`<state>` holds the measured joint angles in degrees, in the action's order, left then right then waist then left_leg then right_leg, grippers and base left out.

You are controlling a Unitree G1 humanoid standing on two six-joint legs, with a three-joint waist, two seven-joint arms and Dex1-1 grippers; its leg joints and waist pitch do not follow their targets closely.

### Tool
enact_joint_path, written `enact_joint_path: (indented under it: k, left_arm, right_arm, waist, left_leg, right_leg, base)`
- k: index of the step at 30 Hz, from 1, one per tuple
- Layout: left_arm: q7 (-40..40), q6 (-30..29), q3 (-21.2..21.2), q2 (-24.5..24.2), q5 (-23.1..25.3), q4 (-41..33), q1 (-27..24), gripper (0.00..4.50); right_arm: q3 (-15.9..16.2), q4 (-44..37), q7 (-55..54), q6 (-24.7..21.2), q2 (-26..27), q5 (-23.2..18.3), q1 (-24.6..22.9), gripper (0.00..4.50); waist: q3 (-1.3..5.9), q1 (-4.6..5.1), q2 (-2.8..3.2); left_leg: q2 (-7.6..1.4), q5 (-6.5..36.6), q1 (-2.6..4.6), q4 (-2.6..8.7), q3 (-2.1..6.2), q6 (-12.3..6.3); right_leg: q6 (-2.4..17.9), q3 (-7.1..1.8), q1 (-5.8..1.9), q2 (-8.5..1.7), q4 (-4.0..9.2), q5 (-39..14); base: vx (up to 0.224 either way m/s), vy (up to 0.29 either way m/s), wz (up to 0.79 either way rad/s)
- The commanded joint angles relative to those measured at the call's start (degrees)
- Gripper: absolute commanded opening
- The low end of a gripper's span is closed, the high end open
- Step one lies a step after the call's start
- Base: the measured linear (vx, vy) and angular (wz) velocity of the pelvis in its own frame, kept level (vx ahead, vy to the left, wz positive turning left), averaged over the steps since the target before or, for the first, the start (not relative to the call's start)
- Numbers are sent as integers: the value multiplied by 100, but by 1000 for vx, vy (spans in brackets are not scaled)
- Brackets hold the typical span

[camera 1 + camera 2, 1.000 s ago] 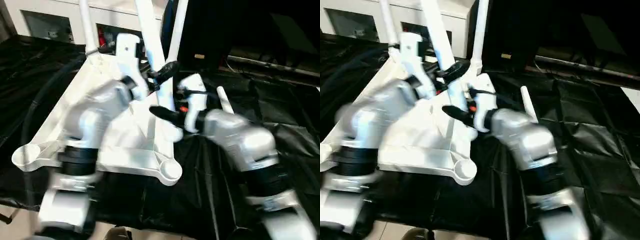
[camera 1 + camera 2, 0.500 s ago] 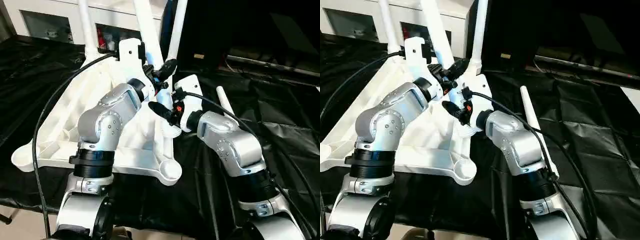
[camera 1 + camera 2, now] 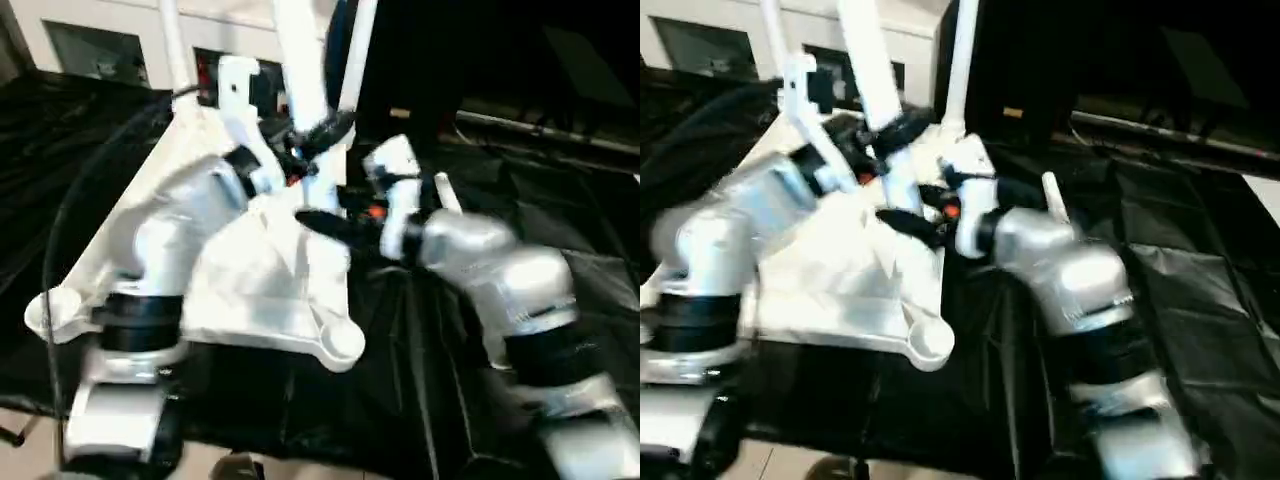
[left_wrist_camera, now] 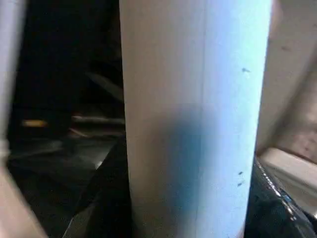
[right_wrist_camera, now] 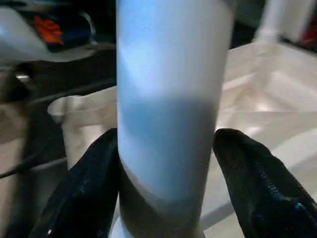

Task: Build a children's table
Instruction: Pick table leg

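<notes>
Table top (image 3: 260,290): white plastic, upside down, ribbed underside up, lying on the black sheet (image 3: 560,230) that covers the desk, toward its left half; near right corner socket (image 3: 340,343) empty and open, near left corner socket (image 3: 45,312) likewise, part of the left side hidden behind the left silver forearm. Legs: far left leg (image 3: 172,45) and far right leg (image 3: 358,50) stand upright at the far corners, tops cut off by the frame edge; a third, the held leg (image 3: 303,75), rises between them, top also cut off; a fourth leg (image 3: 447,200) lies on the sheet just beside the top's right edge, mostly hidden by the right arm. Left hand (image 3: 318,133): black fingers closed around the held leg, higher up. Right hand (image 3: 325,222): lower on that leg; head views are smeared here and do not settle its grip. Left wrist view: the leg's tube close up, one dark finger (image 4: 270,203) on each side. Right wrist view: the tube seated between two black fingers (image 5: 257,183), both touching it, so this hand also grips the leg, with the ribbed underside just behind. White cabinet (image 3: 90,45) behind the desk's far edge. Against half a second earlier: both arms blurred rather than sharp, left elbow swung out toward the desk's left edge, right forearm raised; both hands stay on the same leg.
</notes>
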<state>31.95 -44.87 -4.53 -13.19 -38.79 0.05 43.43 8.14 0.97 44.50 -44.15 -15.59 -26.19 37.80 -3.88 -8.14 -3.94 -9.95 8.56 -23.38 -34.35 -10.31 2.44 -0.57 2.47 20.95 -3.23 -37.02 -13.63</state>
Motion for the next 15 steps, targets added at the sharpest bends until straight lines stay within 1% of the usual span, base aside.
enact_joint_path:
  k: [1, 3, 5, 6, 7, 10, 12, 15]
  left_arm:
    - [403, -154, 71, -80, -286, -249, 42, 186]
    - [593, -255, 4, -123, -501, -310, 50, 186]
    - [667, -277, -64, -109, -603, -319, 76, 186]
    - [695, -319, -144, -72, -726, -305, 106, 186]
    - [709, -331, -164, -64, -761, -300, 114, 186]
    - [799, -359, -149, -103, -798, -315, 109, 186]
    - [884, -382, -106, -156, -803, -348, 68, 185]
    - [908, -379, -89, -175, -810, -342, 57, 185]
  right_arm:
    - [-147, -126, 332, -188, -180, -203, 58, 302]
    - [-76, -160, 572, -172, -314, -272, 41, 302]
    - [-17, -176, 739, -193, -398, -326, 25, 302]
    - [12, -177, 825, -214, -437, -372, 13, 274]
    - [10, -172, 831, -237, -436, -394, 10, 274]
    - [-2, -171, 828, -303, -424, -440, 10, 255]
    - [-37, -189, 812, -355, -385, -498, 2, 230]
    - [-72, -184, 777, -360, -346, -528, 4, 219]
  waist:
    - [421, 13, 86]
    - [426, 10, 86]
    - [426, 7, 81]
    - [421, -3, 71]
    - [418, 3, 70]
    - [426, 4, 67]
    - [428, -1, 96]
    - [435, 1, 84]
  left_leg:
    - [-341, 1082, 252, 443, 134, 524]
    - [-345, 1101, 257, 435, 132, 528]
    - [-344, 1074, 261, 428, 128, 503]
    - [-347, 1095, 267, 430, 123, 501]
    - [-345, 1101, 263, 431, 125, 496]
    - [-345, 1085, 256, 429, 128, 484]
    - [-346, 1046, 263, 430, 131, 488]
    - [-346, 1062, 264, 430, 130, 514]
  right_leg:
    - [866, -252, -138, -526, 417, -195]
    - [922, -250, -134, -533, 413, -253]
    - [982, -248, -134, -527, 412, -229]
    - [1000, -248, -129, -525, 419, -274]
    - [1014, -248, -132, -523, 413, -292]
    - [1021, -249, -138, -532, 421, -334]
    - [1011, -250, -131, -528, 416, -313]
    - [1001, -247, -130, -525, 413, -318]
  base:
    - [0, 0, 0]
    - [0, 0, 0]
    - [0, 0, 0]
    - [0, 0, 0]
    - [0, 0, 0]
    - [0, 0, 0]
    - [0, 0, 0]
    - [0, 0, 0]
